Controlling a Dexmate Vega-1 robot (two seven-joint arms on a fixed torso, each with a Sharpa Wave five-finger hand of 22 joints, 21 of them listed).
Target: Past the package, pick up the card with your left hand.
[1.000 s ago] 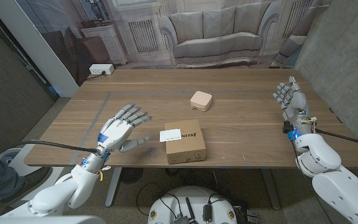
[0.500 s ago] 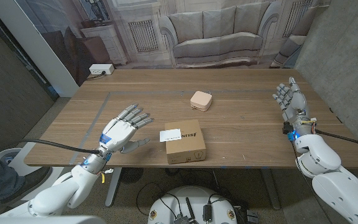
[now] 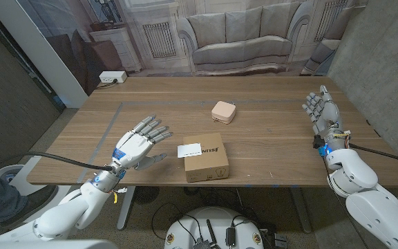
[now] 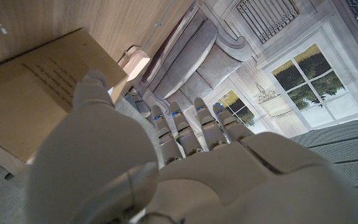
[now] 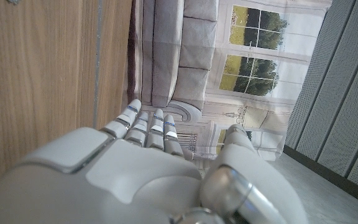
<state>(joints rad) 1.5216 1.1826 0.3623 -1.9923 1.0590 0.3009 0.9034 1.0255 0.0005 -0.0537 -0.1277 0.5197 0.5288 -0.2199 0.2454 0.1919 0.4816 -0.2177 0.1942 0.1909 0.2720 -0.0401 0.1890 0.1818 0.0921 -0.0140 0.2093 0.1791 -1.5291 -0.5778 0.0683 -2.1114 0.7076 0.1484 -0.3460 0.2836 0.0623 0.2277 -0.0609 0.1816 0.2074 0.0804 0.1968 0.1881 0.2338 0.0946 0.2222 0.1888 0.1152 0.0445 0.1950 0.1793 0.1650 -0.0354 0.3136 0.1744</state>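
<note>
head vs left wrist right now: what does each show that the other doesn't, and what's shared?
Head view alone: the white card lying on the package's left edge, and the right hand, open by the table's right edge. Left wrist view alone: a painted window backdrop. Shared: the cardboard package, the small beige case, and the open left hand.

Wooden worktop (image 3: 268, 149) w/ grey floor under it. Far wall: printed backdrop (image 3: 185, 21) showing a grey sofa (image 3: 244, 41), panelled walls & sunlit windows. Dark wall (image 3: 5, 97) left, grey textured panel (image 3: 385, 62) right. White power box (image 3: 111, 77) at far left edge.
</note>
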